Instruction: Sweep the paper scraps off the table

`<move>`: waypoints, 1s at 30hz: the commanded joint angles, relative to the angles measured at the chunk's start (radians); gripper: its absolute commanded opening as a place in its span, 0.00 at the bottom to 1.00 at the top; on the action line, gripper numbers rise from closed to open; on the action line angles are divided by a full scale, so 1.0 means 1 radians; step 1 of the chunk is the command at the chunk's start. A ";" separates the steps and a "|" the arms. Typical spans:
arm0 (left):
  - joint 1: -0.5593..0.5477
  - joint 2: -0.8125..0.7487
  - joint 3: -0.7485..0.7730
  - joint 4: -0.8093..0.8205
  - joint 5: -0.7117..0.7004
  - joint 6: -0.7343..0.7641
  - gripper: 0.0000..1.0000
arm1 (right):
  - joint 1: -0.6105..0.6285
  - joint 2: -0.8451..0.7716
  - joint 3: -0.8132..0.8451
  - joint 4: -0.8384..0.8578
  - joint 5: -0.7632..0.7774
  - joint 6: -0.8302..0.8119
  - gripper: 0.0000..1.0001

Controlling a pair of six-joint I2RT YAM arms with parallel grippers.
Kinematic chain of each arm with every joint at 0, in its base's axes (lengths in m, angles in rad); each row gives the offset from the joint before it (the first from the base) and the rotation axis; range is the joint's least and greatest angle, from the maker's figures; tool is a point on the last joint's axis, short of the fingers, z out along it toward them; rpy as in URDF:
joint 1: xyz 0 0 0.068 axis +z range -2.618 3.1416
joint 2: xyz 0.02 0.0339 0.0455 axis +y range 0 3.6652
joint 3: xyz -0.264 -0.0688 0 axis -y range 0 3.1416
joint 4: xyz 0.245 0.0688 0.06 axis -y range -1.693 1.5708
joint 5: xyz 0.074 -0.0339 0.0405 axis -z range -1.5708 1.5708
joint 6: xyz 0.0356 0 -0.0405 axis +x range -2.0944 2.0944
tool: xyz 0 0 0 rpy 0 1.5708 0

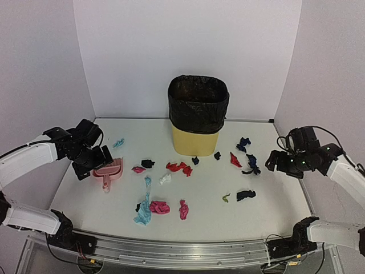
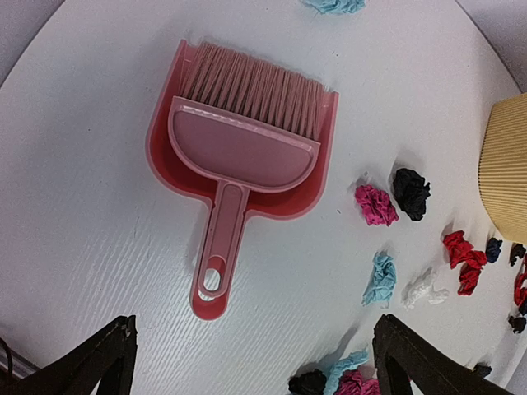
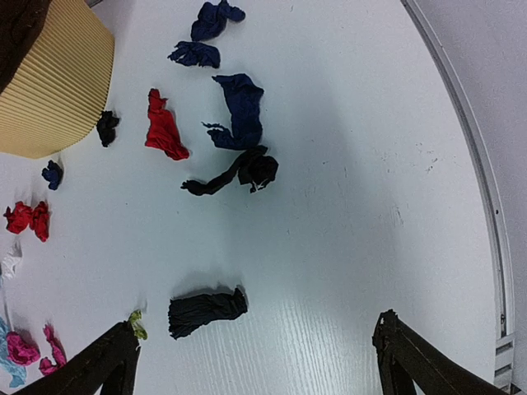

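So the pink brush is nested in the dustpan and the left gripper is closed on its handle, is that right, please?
Not quite: the brush does lie nested in the dustpan, but the left gripper is open and not touching the handle, as the left wrist view shows.

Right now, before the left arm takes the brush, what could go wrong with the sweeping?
1. The brush lies nested in the dustpan, handle over handle, so the open left tool may lift both or push them away.
2. Some paper scraps lie close to the bin; the bristles may jam them against its base.
3. The scraps are spread across much of the table, so one pass will probably leave many behind.
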 commanded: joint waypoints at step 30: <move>0.170 0.464 0.253 -0.001 0.115 0.303 0.79 | -0.003 -0.046 -0.032 0.010 -0.012 -0.085 0.96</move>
